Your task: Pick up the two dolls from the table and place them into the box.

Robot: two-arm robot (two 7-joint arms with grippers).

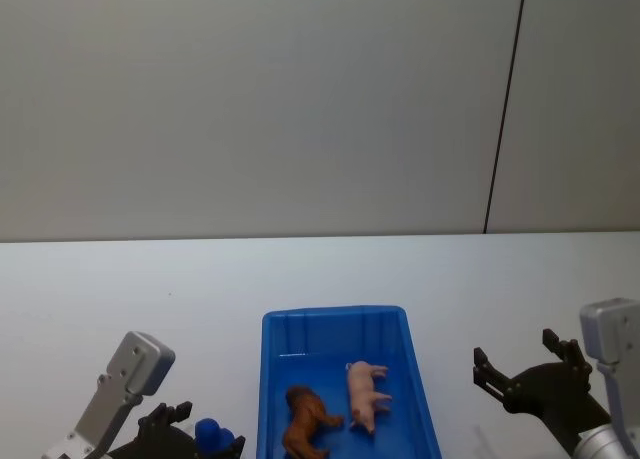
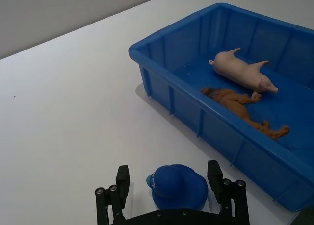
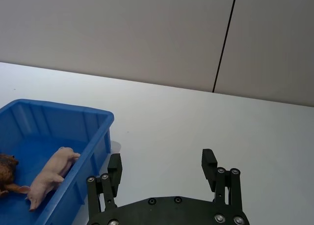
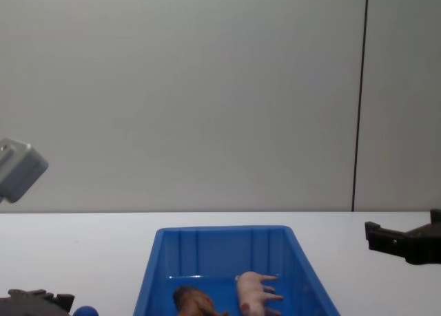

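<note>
Left gripper point(image 2: 168, 167), right gripper point(image 3: 162, 157) flank the box point(image 1: 335, 312) holding lion point(image 1: 305, 419) and pig point(image 1: 365, 394).

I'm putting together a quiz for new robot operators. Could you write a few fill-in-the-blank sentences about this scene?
1. The pig and the lion both lie ____ the box.
2. The small object between the fingers of the left gripper is ____ in colour.
3. The right gripper hovers over the table with its fingers ____.

Missing words: inside; blue; open.
</note>
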